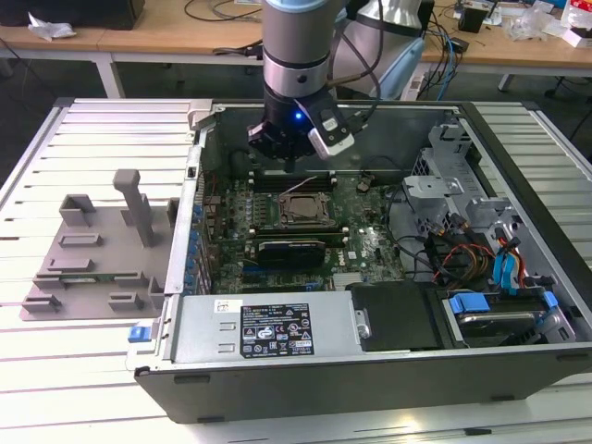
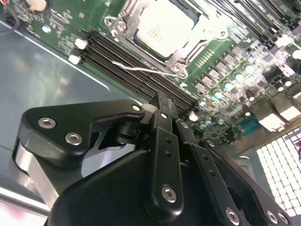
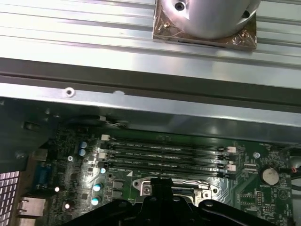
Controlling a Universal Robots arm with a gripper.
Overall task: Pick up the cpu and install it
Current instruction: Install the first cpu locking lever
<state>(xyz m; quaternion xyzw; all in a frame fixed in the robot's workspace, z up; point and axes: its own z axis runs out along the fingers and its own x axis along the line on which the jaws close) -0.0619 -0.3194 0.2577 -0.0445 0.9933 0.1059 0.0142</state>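
Small flat square cpu with a shiny silver metal top [image 1: 303, 209] lying flat in the black square socket frame [image 1: 277, 211] on the green motherboard [image 1: 370, 242], inside the open dark grey computer case [image 1: 370, 370] on the slatted pale metal tabletop [image 1: 83, 139]. In the second wrist view, same cpu [image 2: 162, 26] ringed by the metal bracket, with a thin wire lever [image 2: 150, 70] beside it.

Black two-fingered gripper [image 1: 289, 165] hanging just above the board, tips drawn together with nothing between them, as seen in both wrist views [image 2: 163, 101] [image 3: 162, 188]. Poised over the rows of long black memory slots [image 3: 164, 153], just beside the socket rather than over it.

Key relation: cpu a short way off from the gripper tips, across the nearest socket edge, toward the lower edge of the exterior view. Square chip, so no long axis to align to.

Large grey plastic tray with upright blocks [image 1: 92, 268] well apart, on the exterior view's left.
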